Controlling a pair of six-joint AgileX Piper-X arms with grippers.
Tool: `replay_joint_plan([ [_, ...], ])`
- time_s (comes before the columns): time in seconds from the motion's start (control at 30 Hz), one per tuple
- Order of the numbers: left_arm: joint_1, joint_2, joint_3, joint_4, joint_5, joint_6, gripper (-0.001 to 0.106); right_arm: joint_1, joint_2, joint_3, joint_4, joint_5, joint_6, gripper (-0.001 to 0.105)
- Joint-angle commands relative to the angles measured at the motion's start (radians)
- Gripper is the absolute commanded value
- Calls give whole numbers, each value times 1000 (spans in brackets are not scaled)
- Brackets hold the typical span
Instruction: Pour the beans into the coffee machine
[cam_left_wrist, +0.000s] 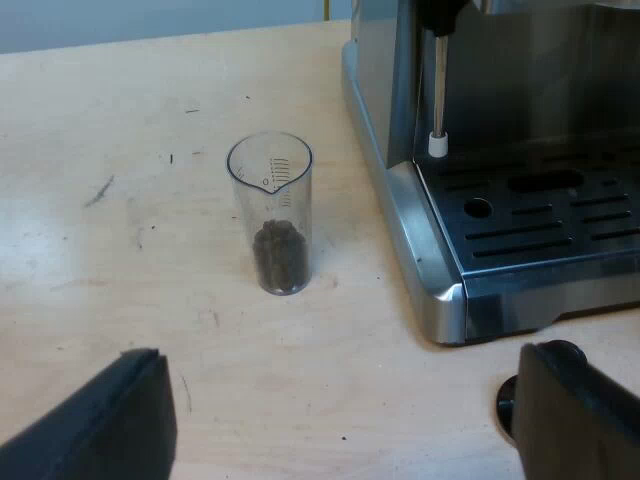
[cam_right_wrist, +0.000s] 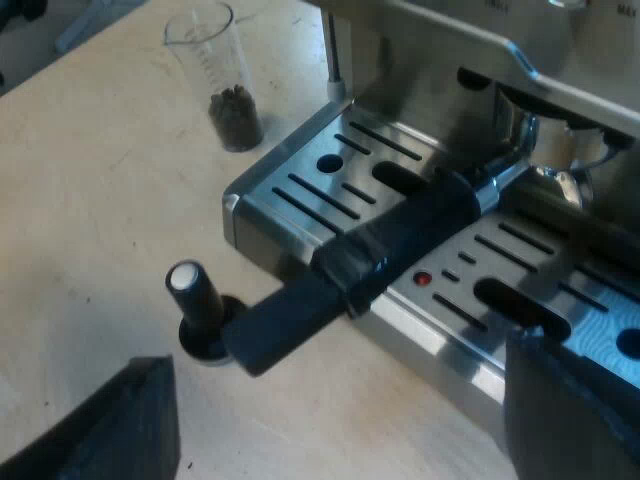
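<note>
1. The measuring glass (cam_left_wrist: 270, 215) stands upright on the wooden table (cam_left_wrist: 120, 150), near the corner of the espresso machine (cam_left_wrist: 430, 270) but apart from it. Coffee beans (cam_left_wrist: 280, 255) fill only its bottom part.
2. The left gripper (cam_left_wrist: 345, 365) is released, its fingers wide apart. The glass is farther off and free.
3. The right gripper (cam_right_wrist: 338, 350) is also released and grasps nothing. It hangs at the front of the drip tray (cam_right_wrist: 300, 185), near the dark handle (cam_right_wrist: 330, 290) of the metal holder (cam_right_wrist: 540, 150) locked into the machine.
4. A tamper (cam_right_wrist: 195, 295) with a black knob stands just beside the handle's end.
</note>
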Motion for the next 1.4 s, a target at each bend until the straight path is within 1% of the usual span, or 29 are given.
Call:
replay_joint_plan([
  [0.03,-2,-1,-5,-4,4,-11,72,3,23,-12,-39,-21,2,69],
  [0.2,-2,-1,-5,-4,4,-11,72,3,62,-12,-71,-85,2,69],
  [0.4,-2,-1,-5,-4,4,-9,72,25,71,-12,-107,-87,2,69],
  [0.47,-2,-1,-5,-4,4,-9,72,43,71,-12,-117,-84,-10,69],
  [0.6,-2,-1,-3,-4,4,-9,72,99,71,-12,-144,-13,-51,69],
  [0.8,-2,-1,-3,-4,4,-9,72,167,71,-12,-231,97,-52,69],
  [0.93,-2,-1,4,-11,4,-1,72,177,71,-12,-247,105,-50,69],
  [1.07,-2,-1,51,-67,4,-1,72,177,71,-12,-247,105,-31,69],
  [1.23,-2,2,132,-196,4,-1,72,177,71,-12,-247,103,-22,69],
  [1.4,-2,4,188,-307,4,-1,72,177,71,-12,-247,103,-22,69],
])
